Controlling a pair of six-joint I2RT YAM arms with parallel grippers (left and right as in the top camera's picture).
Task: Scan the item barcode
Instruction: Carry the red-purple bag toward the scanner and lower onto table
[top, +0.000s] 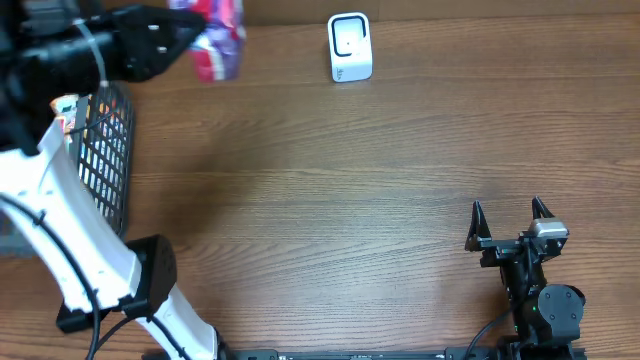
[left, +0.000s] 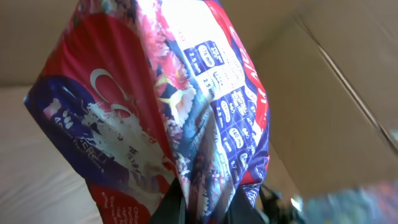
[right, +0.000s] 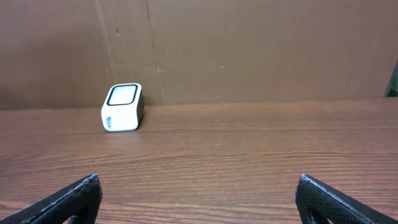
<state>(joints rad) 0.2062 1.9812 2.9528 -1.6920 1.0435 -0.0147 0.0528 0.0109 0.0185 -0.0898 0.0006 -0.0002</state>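
Black wire basket (top: 108, 150) at far left edge of brown table (top: 320, 200). Left gripper (top: 188, 38) pinched tight on shiny red and blue bag (top: 220, 42), fingers (left: 166, 205) squeezing one end. Bag up by back of table, left of white scanner (top: 350, 47), not touching it. Right gripper (top: 508, 214) far right, near front edge, jaws wide apart, holding nothing.

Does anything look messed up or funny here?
Only the colourful packet: it is crumpled and folded where the left tool pinches it, held to the left of the white scanner. Nothing looks spilled or broken.
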